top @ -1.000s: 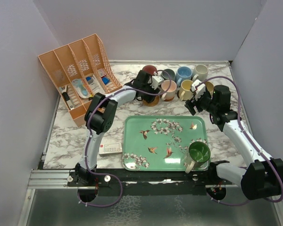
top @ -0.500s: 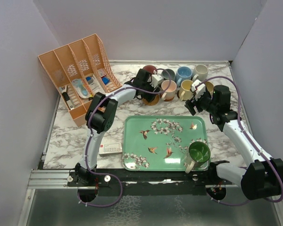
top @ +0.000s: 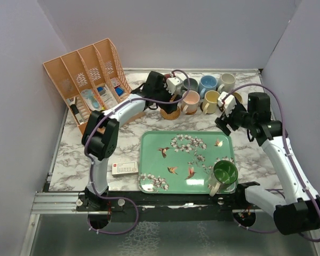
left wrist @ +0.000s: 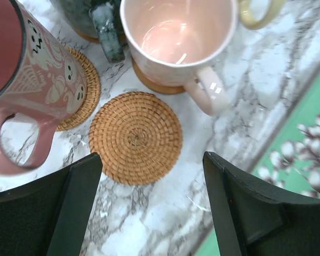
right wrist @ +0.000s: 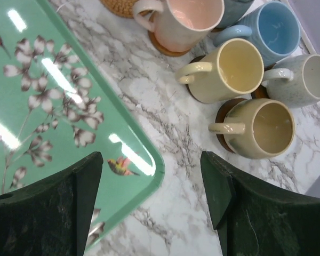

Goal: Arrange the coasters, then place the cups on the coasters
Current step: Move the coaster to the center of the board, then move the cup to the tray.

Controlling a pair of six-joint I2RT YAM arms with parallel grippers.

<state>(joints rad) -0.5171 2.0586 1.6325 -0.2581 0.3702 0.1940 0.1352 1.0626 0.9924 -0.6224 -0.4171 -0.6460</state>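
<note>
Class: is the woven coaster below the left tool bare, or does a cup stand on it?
Bare. The coaster shows its whole woven top; the pink cup stands on another one beside it.

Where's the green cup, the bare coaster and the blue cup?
green cup (top: 224, 172): top view, its inside.
bare coaster (left wrist: 135, 137): left wrist view, woven centre.
blue cup (right wrist: 277, 28): right wrist view, inside bottom.

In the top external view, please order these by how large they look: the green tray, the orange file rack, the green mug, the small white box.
1. green tray and orange file rack: they look about alike, so I do not rank them.
2. green mug
3. small white box
</note>
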